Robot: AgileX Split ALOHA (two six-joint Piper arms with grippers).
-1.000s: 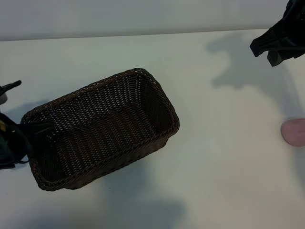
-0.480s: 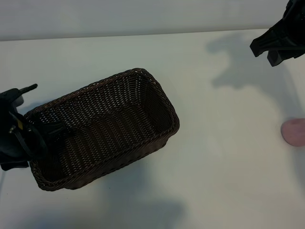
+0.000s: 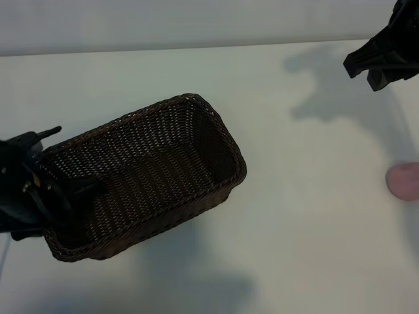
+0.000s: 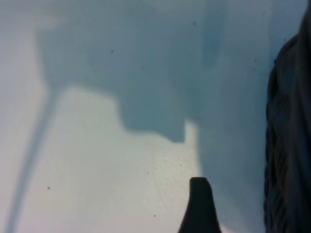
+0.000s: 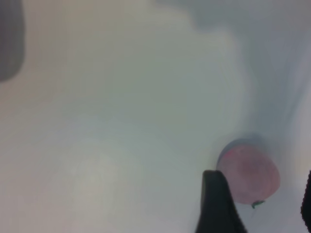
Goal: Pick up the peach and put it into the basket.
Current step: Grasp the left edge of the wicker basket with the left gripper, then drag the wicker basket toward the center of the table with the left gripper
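Note:
The dark-brown woven basket [image 3: 147,173] lies at an angle left of the table's middle. My left gripper [image 3: 69,160] is open at the basket's left end. One of its fingers [image 3: 86,188] reaches inside and the other stays outside the rim. The left wrist view shows a single dark finger [image 4: 199,206] over bare table beside the basket's wall [image 4: 287,145]. The pale-pink peach [image 3: 404,181] rests at the table's right edge, cut off by the picture. My right gripper [image 3: 366,73] hangs open well above the table at the far right. Between its fingers [image 5: 216,204] the peach [image 5: 249,174] shows far below.
The white table [image 3: 301,216] stretches bare between the basket and the peach. Arm shadows fall on it at the far right and below the basket. A pale wall closes the far side.
The left arm has moved in towards the basket, and one of its fingers now reaches inside the left end. The right arm, the basket and the peach have not moved.

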